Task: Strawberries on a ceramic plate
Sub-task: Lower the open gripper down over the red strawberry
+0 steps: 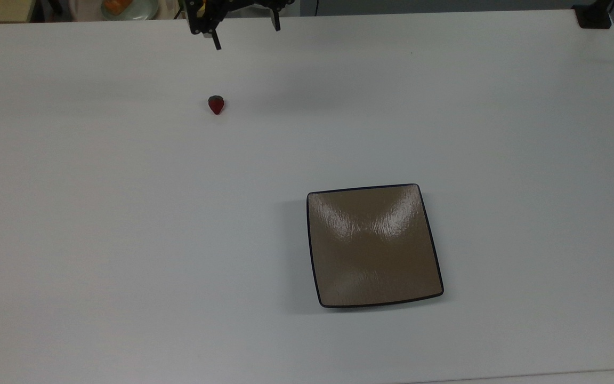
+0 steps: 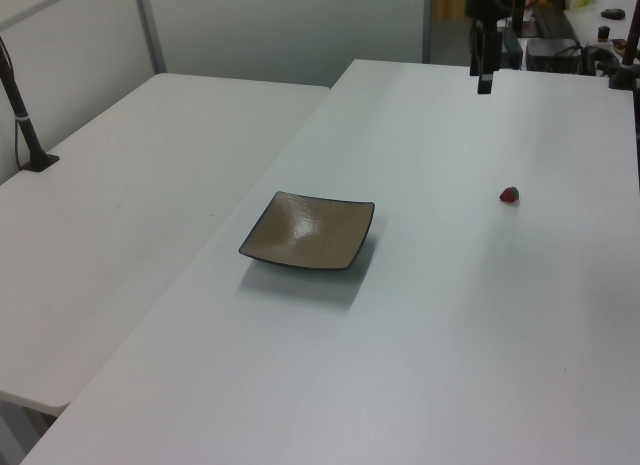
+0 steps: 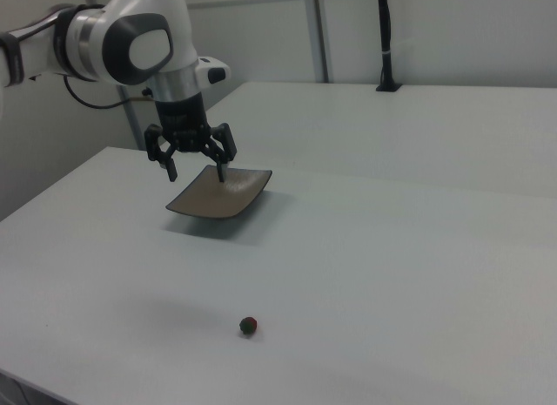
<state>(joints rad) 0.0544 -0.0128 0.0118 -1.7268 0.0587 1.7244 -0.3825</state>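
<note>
A small red strawberry (image 1: 216,104) with a green cap lies alone on the white table (image 1: 126,224), towards the top view's upper left. The square brown ceramic plate (image 1: 373,245) sits apart from it, lower right of centre in the top view, with nothing on it. My gripper (image 1: 247,35) hangs open and empty in the air near the table's far edge, beyond the strawberry and slightly to the top view's right of it. In the right view the gripper (image 3: 197,172) hovers well above the table, in front of the plate (image 3: 209,205), with the strawberry (image 3: 249,327) nearer the camera. The left view has the strawberry (image 2: 510,195), the plate (image 2: 308,231) and the gripper (image 2: 484,83).
A black clamp base (image 1: 594,16) stands at the table's corner in the top view's upper right. A second white table (image 2: 120,205) adjoins on the left view's left, carrying a black pole (image 2: 25,125). A bowl (image 1: 126,6) sits beyond the far edge.
</note>
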